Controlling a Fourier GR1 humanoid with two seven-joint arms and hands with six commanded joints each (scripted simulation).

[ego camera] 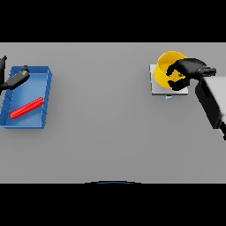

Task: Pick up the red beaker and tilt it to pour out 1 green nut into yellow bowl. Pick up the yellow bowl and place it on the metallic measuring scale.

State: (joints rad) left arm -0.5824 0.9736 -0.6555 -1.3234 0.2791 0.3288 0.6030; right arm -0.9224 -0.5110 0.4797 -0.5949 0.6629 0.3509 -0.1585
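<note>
Clearly the yellow bowl (165,66) is over the metallic measuring scale (155,86), with the right hand (187,71) curled round the bowl's rim on the side away from the blue tray, fingers reaching inside it. A speck of green, probably the nut (181,76), shows between those fingers. Whether the bowl already rests flat on the scale or hangs just above it cannot be told from this view. The risk, as I judge it, lies in the release: if the fingers open while the bowl is tilted or off-centre, it could tip or slide off the scale's edge, and fingers dragging out along the rim could pull it along or flick the nut out. Most of the scale is covered by the bowl and the hand. Far from the scale, the red beaker (26,108) lies on its side in the blue tray (47,81). The left hand (16,79) shows above the tray's far end, partly cut off by the picture's edge, its fingers appearing straight and holding nothing
</note>
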